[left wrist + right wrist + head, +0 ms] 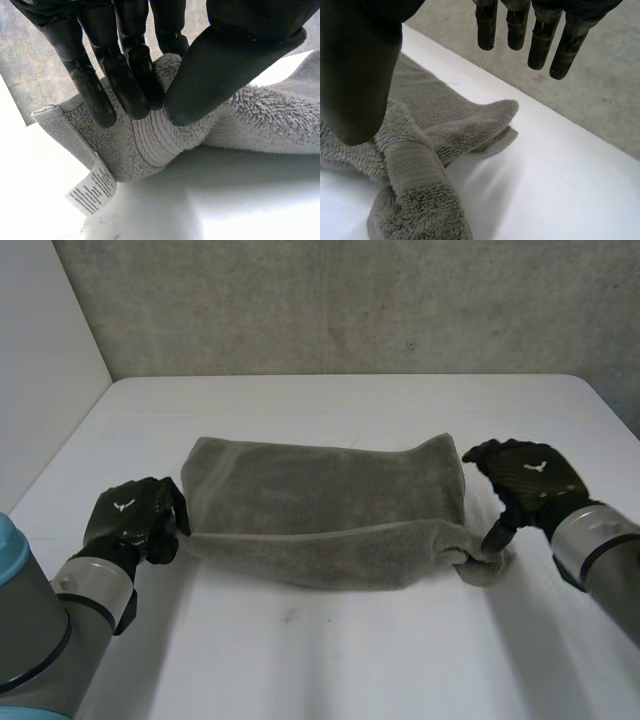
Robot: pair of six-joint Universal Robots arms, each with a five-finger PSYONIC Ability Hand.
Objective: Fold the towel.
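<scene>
A white rectangular table (330, 660) stands before a rough grey concrete wall (350, 300), and a grey terry-cloth towel (325, 505) lies doubled lengthwise across the table's middle. At the towel's left near corner the robot's black left hand (130, 518) has the cloth pinched: in the left wrist view its fingers (125, 85) press the towel's woven band against the thumb (215, 75). At the opposite end the black right hand (528, 478) hangs with fingers straight and spread from the thumb, gripping nothing, just above the bunched right near corner; whether the thumb touches the cloth cannot be told. A small white printed care label (92, 192) dangles from the towel's hem beside the left hand.
</scene>
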